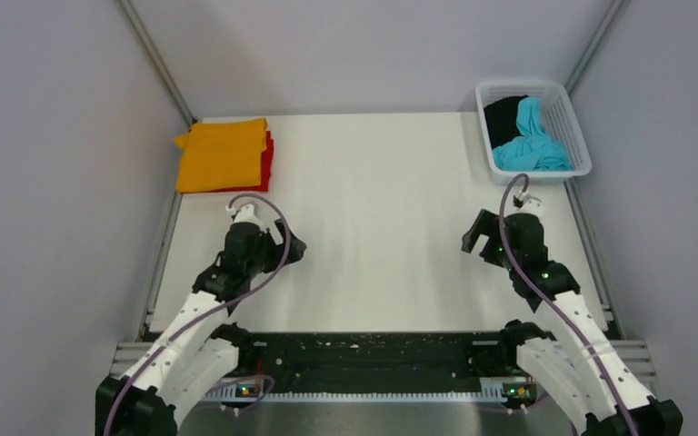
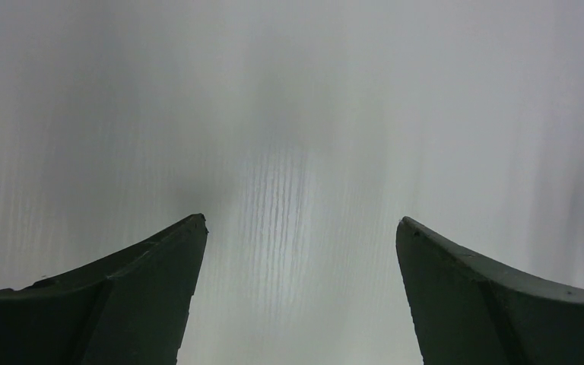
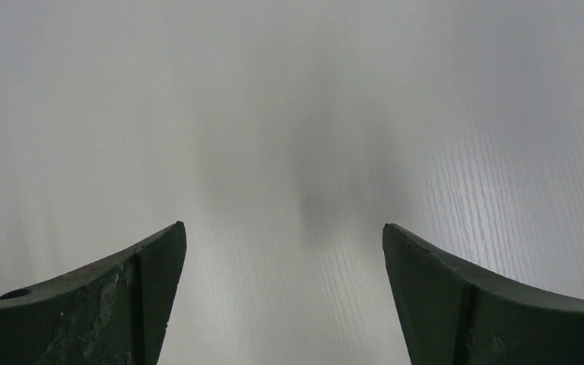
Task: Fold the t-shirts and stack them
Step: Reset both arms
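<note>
A folded orange-yellow t-shirt (image 1: 222,154) lies on a folded red t-shirt (image 1: 267,162) at the table's far left. A crumpled cyan-blue t-shirt (image 1: 532,141) and a black t-shirt (image 1: 503,115) sit in the white mesh basket (image 1: 576,127) at the far right. My left gripper (image 1: 289,250) is open and empty over bare table, below the folded stack; in the left wrist view (image 2: 302,224) only white table shows between its fingers. My right gripper (image 1: 478,238) is open and empty, below the basket; the right wrist view (image 3: 283,228) shows only table.
Grey walls and metal rails (image 1: 162,73) enclose the white table (image 1: 373,227) on three sides. A black strip (image 1: 363,354) runs along the near edge between the arm bases.
</note>
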`<action>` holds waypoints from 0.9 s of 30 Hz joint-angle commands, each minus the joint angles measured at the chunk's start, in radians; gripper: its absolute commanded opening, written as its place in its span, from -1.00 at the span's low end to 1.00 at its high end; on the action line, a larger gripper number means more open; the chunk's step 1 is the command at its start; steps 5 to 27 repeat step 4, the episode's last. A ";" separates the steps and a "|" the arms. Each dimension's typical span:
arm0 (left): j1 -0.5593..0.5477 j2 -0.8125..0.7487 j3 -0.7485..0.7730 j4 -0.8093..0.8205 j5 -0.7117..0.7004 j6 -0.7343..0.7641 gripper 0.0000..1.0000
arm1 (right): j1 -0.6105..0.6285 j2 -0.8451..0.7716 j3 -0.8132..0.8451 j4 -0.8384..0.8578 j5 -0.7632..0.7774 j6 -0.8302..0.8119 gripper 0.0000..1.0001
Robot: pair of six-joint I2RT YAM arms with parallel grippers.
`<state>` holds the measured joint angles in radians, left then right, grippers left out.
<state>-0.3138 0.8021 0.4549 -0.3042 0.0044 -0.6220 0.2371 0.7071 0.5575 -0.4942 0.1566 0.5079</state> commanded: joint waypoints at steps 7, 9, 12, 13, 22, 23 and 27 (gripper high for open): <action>-0.005 -0.027 0.050 -0.004 -0.071 -0.034 0.97 | -0.008 -0.006 -0.006 0.061 0.086 0.032 0.97; -0.005 -0.027 0.050 -0.004 -0.071 -0.034 0.97 | -0.008 -0.006 -0.006 0.061 0.086 0.032 0.97; -0.005 -0.027 0.050 -0.004 -0.071 -0.034 0.97 | -0.008 -0.006 -0.006 0.061 0.086 0.032 0.97; -0.005 -0.027 0.050 -0.004 -0.071 -0.034 0.97 | -0.008 -0.006 -0.006 0.061 0.086 0.032 0.97; -0.005 -0.027 0.050 -0.004 -0.071 -0.034 0.97 | -0.008 -0.006 -0.006 0.061 0.086 0.032 0.97; -0.005 -0.027 0.050 -0.004 -0.071 -0.034 0.97 | -0.008 -0.006 -0.006 0.061 0.086 0.032 0.97; -0.005 -0.027 0.050 -0.004 -0.071 -0.034 0.97 | -0.008 -0.006 -0.006 0.061 0.086 0.032 0.97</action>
